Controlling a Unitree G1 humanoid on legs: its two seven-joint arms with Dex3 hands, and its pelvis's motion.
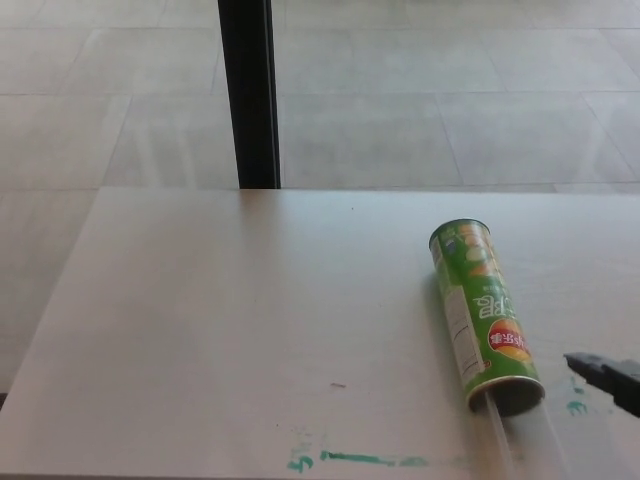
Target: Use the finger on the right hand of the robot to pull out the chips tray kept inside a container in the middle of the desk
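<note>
1. Though lying on its side on the right of the surface [250, 300], the green container [485, 315] should be light and apt to roll; its open mouth faces near.
2. Clear chips tray [498, 435] protrudes from that mouth; thin, likely fragile; hook its lip.
3. Right hand [606, 376] enters at right edge, near the mouth, apart; holds nothing; finger spread cannot be told.

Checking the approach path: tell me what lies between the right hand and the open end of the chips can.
Head view: only bare desk separates the right hand from the chips can; green marks sit just below that stretch.
</note>
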